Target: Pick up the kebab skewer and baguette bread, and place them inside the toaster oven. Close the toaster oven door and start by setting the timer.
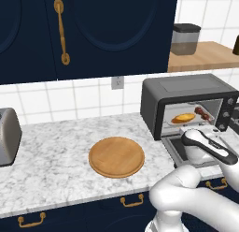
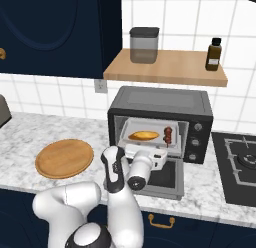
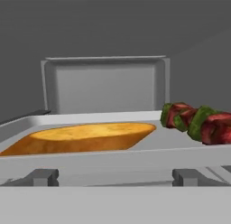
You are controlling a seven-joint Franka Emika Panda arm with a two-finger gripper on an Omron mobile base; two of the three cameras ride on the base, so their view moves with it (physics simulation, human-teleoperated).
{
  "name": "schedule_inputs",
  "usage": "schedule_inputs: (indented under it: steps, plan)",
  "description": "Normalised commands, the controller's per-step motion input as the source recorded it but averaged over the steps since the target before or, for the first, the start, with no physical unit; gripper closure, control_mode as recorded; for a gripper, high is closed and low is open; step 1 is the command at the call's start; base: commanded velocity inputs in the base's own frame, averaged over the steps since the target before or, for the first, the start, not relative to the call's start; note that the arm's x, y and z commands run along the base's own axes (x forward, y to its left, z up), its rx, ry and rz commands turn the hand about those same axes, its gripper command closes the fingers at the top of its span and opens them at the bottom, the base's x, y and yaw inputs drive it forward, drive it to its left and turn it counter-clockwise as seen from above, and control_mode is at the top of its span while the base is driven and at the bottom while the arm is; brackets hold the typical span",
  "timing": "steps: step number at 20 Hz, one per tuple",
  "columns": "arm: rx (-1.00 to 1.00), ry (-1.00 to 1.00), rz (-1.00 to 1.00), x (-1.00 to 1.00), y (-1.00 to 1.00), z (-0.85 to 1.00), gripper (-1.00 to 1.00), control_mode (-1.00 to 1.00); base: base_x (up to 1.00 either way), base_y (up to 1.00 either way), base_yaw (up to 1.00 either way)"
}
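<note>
Inside the large boxy dark grey toaster oven (image 2: 161,103), the stubby golden-brown baguette bread (image 3: 85,136) lies on the pale tray (image 3: 113,153), its long axis running across the oven's width. The kebab skewer of red and green chunks (image 3: 198,121) lies right of it, pointing front to back. The dark glass drop-down door (image 2: 167,179) hangs open. The white gripper (image 2: 159,159) sits at the oven mouth, jaws spread wide, holding nothing.

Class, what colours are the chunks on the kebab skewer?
Dark red and green chunks on the kebab skewer, clearest in the hand view.
</note>
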Motion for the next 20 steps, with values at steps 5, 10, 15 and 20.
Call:
schedule_inputs:
  steps: [5, 10, 15, 20]
  plan:
    - [0.00, 0.00, 0.00, 0.21, 0.00, 0.01, -1.00, -1.00, 0.00, 0.00, 0.00]
    - [0.00, 0.00, 0.00, 0.20, 0.00, 0.03, -1.00, -1.00, 0.00, 0.00, 0.00]
    - [0.00, 0.00, 0.00, 0.19, 0.00, 0.01, -1.00, -1.00, 0.00, 0.00, 0.00]
    - [0.00, 0.00, 0.00, 0.14, 0.00, 0.00, -1.00, -1.00, 0.00, 0.00, 0.00]
